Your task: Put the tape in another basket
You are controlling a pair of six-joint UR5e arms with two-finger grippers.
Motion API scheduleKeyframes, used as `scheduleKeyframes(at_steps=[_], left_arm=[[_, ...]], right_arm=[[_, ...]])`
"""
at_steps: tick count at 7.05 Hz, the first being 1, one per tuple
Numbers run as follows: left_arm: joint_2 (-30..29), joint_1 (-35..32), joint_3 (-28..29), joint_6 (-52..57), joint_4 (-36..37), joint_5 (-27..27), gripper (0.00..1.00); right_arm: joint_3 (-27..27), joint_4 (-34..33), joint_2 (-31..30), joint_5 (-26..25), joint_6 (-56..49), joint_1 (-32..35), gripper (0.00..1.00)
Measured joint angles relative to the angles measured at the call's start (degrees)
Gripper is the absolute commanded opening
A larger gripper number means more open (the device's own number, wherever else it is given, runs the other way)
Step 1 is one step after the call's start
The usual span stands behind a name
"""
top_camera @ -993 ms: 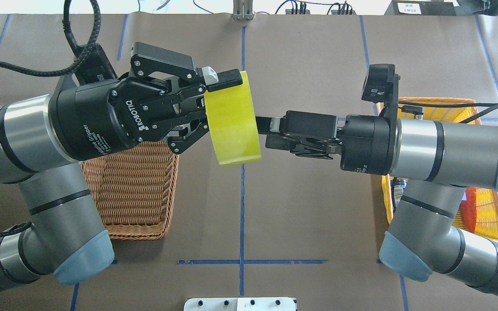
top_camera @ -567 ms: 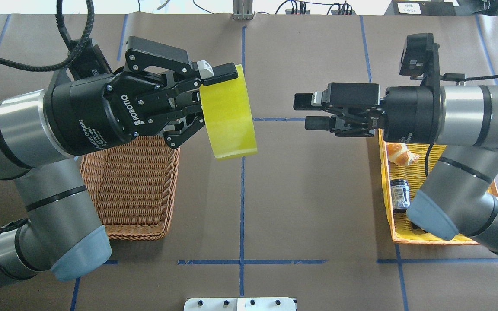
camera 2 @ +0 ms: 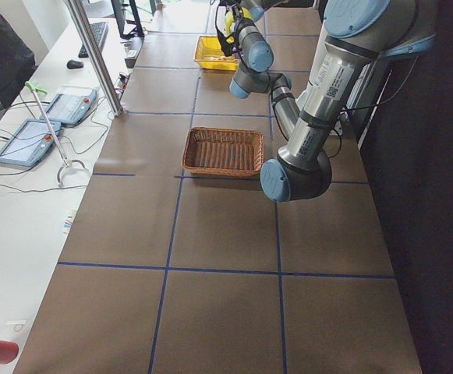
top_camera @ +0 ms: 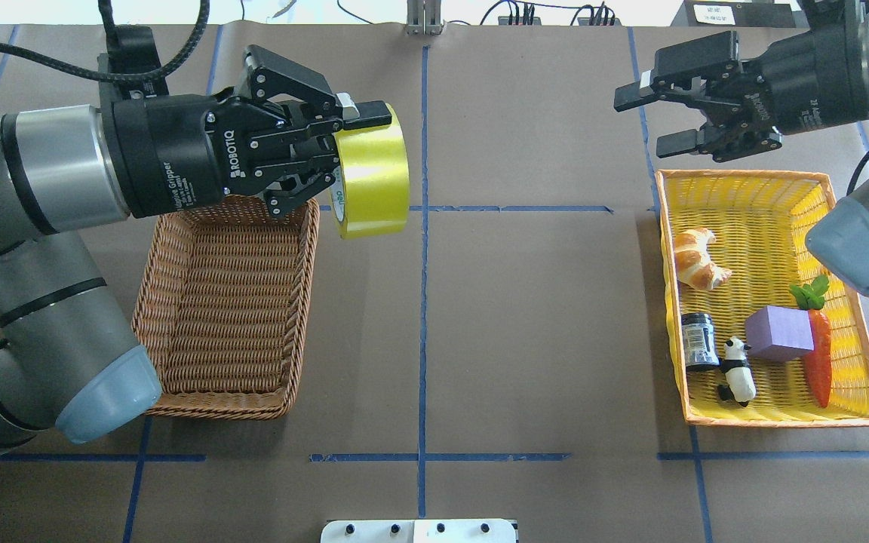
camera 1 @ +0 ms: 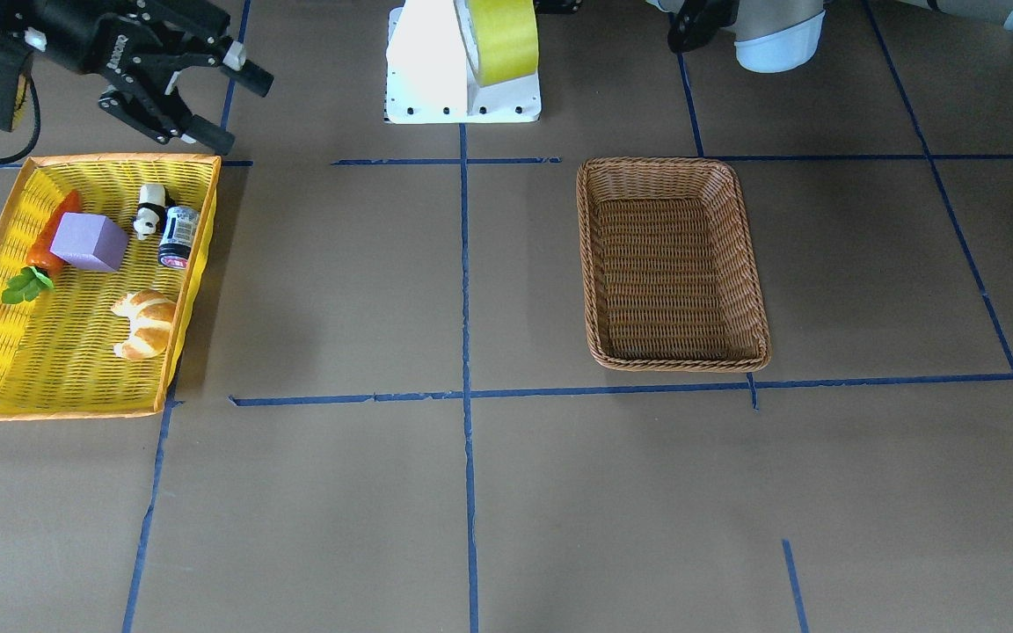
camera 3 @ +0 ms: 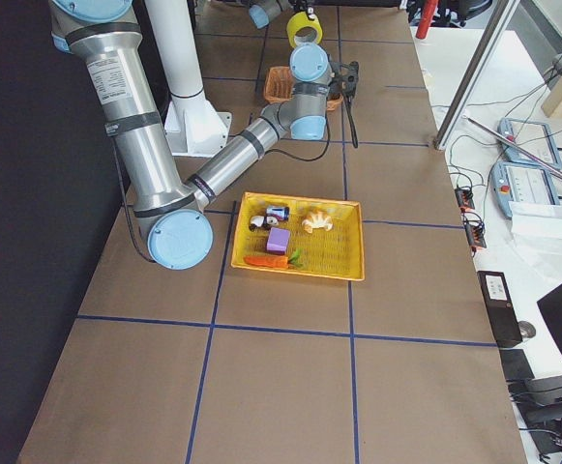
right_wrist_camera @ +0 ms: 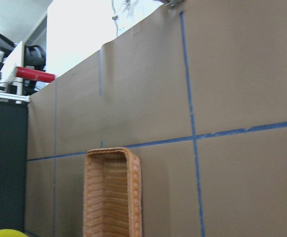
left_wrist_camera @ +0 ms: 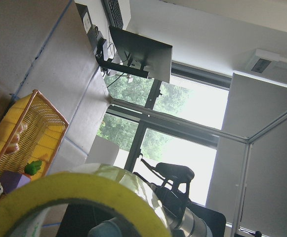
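Observation:
My left gripper (top_camera: pixel 344 154) is shut on the yellow-green tape (top_camera: pixel 374 177), gripping the roll's wall with its white core facing the gripper. It holds the roll in the air, just past the right far corner of the brown wicker basket (top_camera: pixel 223 317). The tape also shows in the front view (camera 1: pixel 502 35) and fills the bottom of the left wrist view (left_wrist_camera: pixel 84 197). The wicker basket (camera 1: pixel 674 264) holds nothing. My right gripper (top_camera: pixel 642 119) is open and holds nothing, in the air beyond the far left corner of the yellow basket (top_camera: pixel 751 196).
The yellow basket (camera 1: pixel 58 369) holds a croissant (top_camera: pixel 695 260), a dark jar (top_camera: pixel 698 341), a panda figure (top_camera: pixel 736 369), a purple block (top_camera: pixel 778 333) and a carrot (top_camera: pixel 819 354). The white robot base plate (top_camera: pixel 419 530) sits at the near edge.
My right gripper left the tape and pulled back right and far, to the yellow basket's far corner. My left gripper moved the tape left, closer to the wicker basket.

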Motion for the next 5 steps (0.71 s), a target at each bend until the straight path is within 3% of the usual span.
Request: scheduleKeyframes(at_steps=[3,5], left_arm=[[-0.1,-1.7,-3.7,19.5,29.2,-7.0,0.0],[1.5,-1.2,-4.2,30.7,41.5,-7.2,0.0]], right_arm=[[0.1,-25.3,-0.4,-2.1,-26.3,2.7,1.0],[0.3,-39.5,-0.7,-8.5,-42.9,1.5,1.0]])
